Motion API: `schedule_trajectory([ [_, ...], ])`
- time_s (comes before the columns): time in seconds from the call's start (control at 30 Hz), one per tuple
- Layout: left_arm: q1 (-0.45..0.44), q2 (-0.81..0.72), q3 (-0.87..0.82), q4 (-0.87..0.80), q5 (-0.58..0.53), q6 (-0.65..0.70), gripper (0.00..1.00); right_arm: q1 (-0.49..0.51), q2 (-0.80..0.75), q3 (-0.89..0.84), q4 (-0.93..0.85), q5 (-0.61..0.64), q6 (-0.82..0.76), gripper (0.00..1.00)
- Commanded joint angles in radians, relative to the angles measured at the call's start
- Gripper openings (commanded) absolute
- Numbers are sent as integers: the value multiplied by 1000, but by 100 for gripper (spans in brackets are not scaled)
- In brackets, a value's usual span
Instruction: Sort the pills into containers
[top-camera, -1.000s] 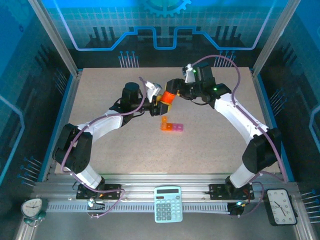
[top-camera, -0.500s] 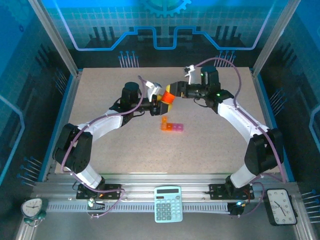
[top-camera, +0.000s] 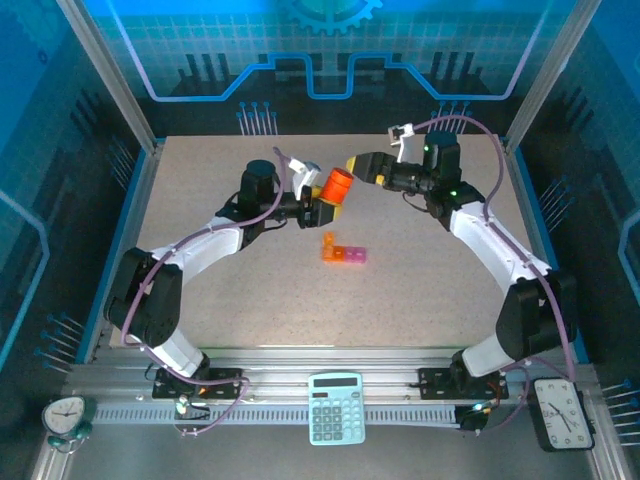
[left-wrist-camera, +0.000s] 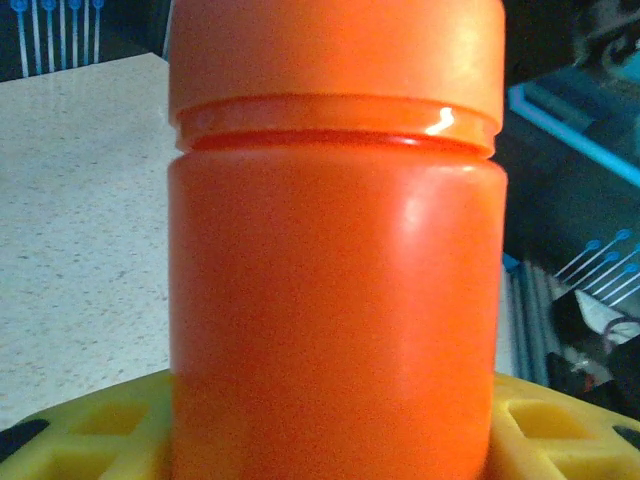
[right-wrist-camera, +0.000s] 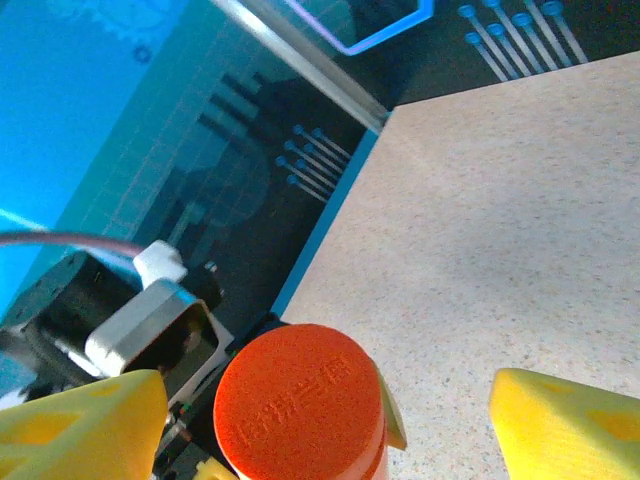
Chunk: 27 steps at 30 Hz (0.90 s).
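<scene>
**bottle in the left grip, right jaws wide at its cap**

the left gripper (top-camera: 325, 197) is closed on the bottle (top-camera: 338, 184), which is over the back middle of the table (top-camera: 220, 290), tilted with its cap end toward the right arm. the bottle is held up clear of the table. in the left wrist view the orange body takes up most of the frame. the cap is cut off at the top edge and the base is lost below the bottom edge. the yellow fingers (left-wrist-camera: 85, 430) press against it at both lower corners, only their upper parts visible.

the right gripper (top-camera: 358, 165) stands just beside the cap end, spread wide and holding nothing. in the right wrist view its fingers (right-wrist-camera: 575, 425) are yellow corners cropped by the lower edge, with a gap between each and the cap (right-wrist-camera: 300, 400). raised lettering on the cap is too soft to read.

the containers (top-camera: 342, 252) lie on the table just nearer the arm bases than the bottle, apart from both grippers. they form an orange and pink strip, with one orange cell jutting back at its left end. they are too small to tell how the lids stand or what is inside.
</scene>
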Motion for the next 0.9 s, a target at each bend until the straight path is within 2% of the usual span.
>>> schedule_trajectory([
  [0.0, 3, -36, 43, -75, -46, 110, 16, 16, -7, 58, -183, 133, 74, 85],
  [0.17, 4, -24, 65, -124, -62, 158, 17, 68, 33, 118, -259, 173, 57, 85],
  [0.5, -4, -16, 76, -139, -58, 172, 17, 131, 114, 181, -275, 166, 53, 83],
  [0.6, -5, -15, 77, -139, -58, 172, 17, 143, 123, 190, -278, 164, 48, 75],
  [0.77, -5, -14, 73, -126, -59, 159, 17, 144, 124, 172, -262, 153, 33, 48],
  [0.87, -5, -14, 75, -115, -48, 143, 16, 130, 111, 141, -215, 121, -22, 42],
])
